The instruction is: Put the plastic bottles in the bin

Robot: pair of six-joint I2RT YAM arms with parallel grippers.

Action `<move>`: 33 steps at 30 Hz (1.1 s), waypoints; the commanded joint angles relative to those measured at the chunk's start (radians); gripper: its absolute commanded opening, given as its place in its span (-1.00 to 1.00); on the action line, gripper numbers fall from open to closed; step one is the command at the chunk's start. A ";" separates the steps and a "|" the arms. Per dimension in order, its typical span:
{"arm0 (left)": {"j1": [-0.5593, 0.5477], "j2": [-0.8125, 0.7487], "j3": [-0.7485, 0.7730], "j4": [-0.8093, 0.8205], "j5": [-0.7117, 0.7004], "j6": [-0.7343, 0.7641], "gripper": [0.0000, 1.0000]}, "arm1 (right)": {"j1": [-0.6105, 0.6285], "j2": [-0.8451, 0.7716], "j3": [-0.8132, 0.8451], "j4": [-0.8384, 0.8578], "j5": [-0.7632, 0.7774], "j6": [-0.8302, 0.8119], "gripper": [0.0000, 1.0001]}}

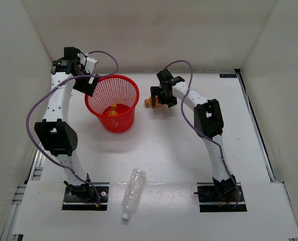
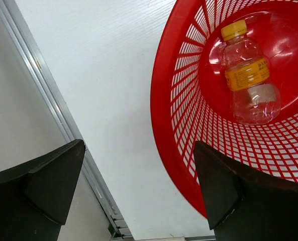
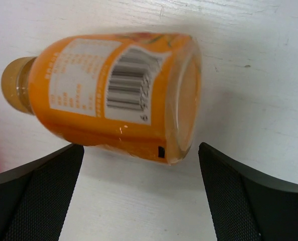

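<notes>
Walls (image 1: 138, 30) of white board close the table (image 1: 189, 150) on three sides, and purple cables (image 1: 110, 54) loop in the air from both arms. The bin (image 1: 112, 103) stands on the far left part of the table, between the two grippers. One small bottle (image 2: 246, 75) with a yellow cap lies on its side on the solid bottom of the bin.

The left gripper (image 2: 138, 150) hangs at the far left edge of the bin, partly over the rim, with its fingers spread wide and nothing between them. Beside it a metal rail (image 2: 43, 95) runs along the table edge.

The second small bottle (image 3: 113, 100) lies on its side on the table, just to the right of the bin. The right gripper (image 3: 141, 150) is above it, fingers wide apart and not touching it. The clear bottle (image 1: 132, 193) lies at the near edge, between the two arm bases, well apart from the bin.

In the top view the right gripper covers most of the second small bottle, and only its orange end shows. In the right wrist view the bin is only a red sliver at the left border, and the small print on the label is not readable. In the left wrist view the bin is cut off by the frame, and one dark finger hides part of its rim.
</notes>
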 commanded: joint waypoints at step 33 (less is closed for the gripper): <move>0.057 -0.150 -0.126 0.038 0.103 0.009 1.00 | 0.004 -0.076 0.039 -0.112 0.190 1.239 0.98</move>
